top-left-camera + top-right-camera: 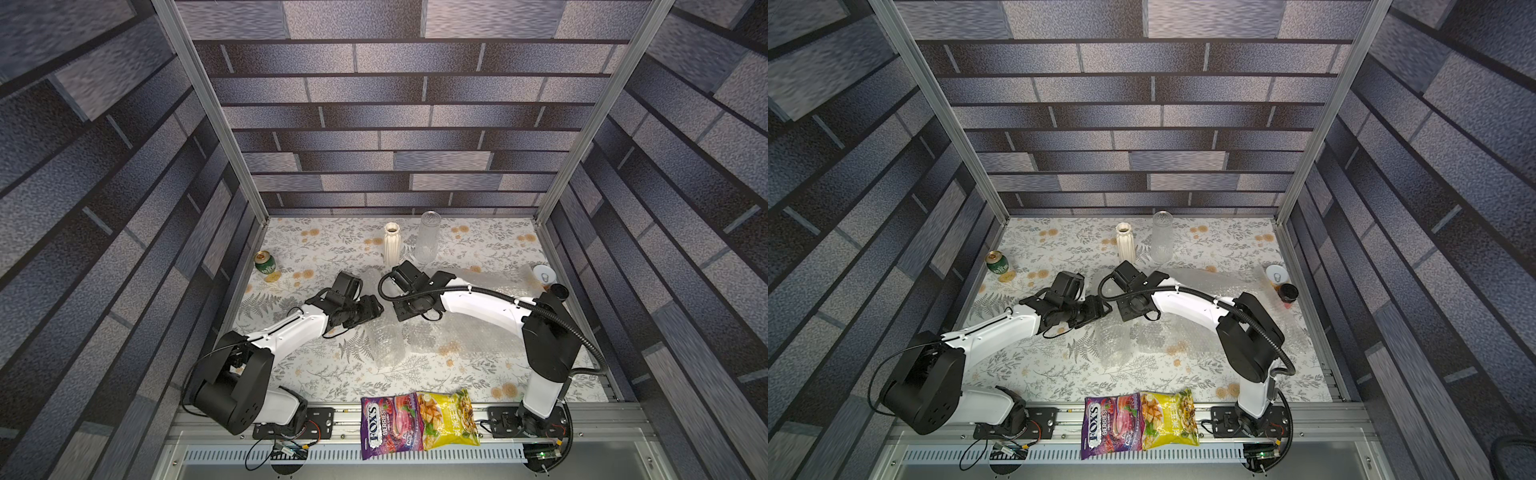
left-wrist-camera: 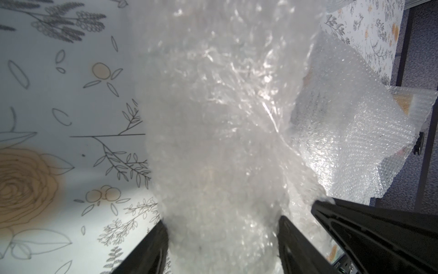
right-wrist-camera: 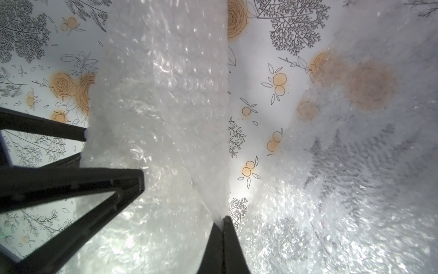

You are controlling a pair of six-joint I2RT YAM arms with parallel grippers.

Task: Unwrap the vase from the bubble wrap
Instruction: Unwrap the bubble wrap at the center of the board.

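A long bundle of bubble wrap (image 1: 386,345) (image 1: 1113,345) lies near the table's middle, and the wrap hides whatever is inside it. My left gripper (image 2: 222,245) holds one end of this bundle (image 2: 213,142), with a black finger pressed to each side. My right gripper (image 3: 222,219) is shut on a thin loose edge of the same wrap (image 3: 166,95), right beside the left fingers (image 3: 106,180). In both top views the two wrists meet above the bundle's far end. A white ribbed vase (image 1: 392,245) and a clear glass vase (image 1: 429,239) stand bare at the back.
Loose bubble wrap sheets (image 1: 490,282) lie under and behind the right arm. A green can (image 1: 264,263) stands at the left edge. A white-topped can (image 1: 544,275) and a dark jar (image 1: 559,291) stand at the right edge. Two snack bags (image 1: 415,422) lie on the front rail.
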